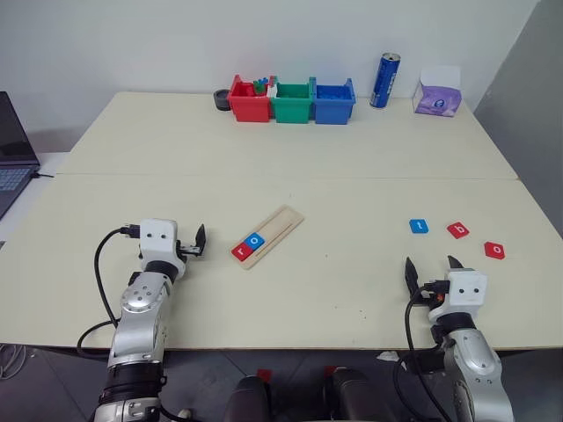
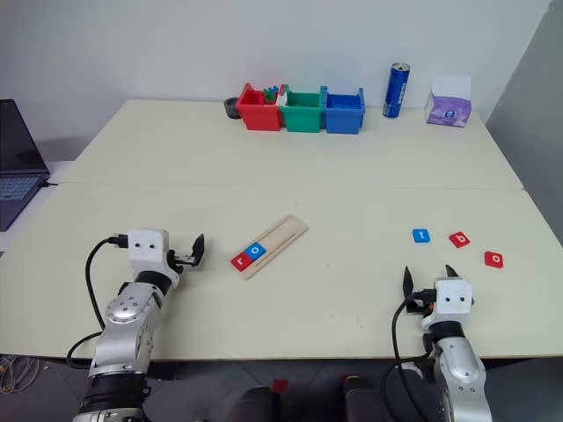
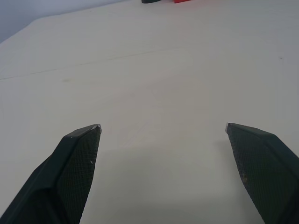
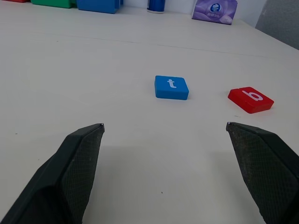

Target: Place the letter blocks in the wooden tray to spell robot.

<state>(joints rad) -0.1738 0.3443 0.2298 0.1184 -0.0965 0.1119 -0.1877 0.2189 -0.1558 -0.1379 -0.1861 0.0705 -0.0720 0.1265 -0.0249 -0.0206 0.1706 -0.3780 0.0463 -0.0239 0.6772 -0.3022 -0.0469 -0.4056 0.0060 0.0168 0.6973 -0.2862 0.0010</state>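
Head views: wooden tray (image 1: 274, 233) lies mid-table, holding red "r" block (image 1: 240, 251) and blue "o" block (image 1: 255, 240) at its near end. Right wrist view reads blue "t" block (image 4: 171, 87) and red "b" block (image 4: 251, 99). Left gripper (image 3: 163, 128) and right gripper (image 4: 164, 125): jaws wide, empty

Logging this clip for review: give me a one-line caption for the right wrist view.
Open right gripper low over the table, facing the blue t block and red b block.
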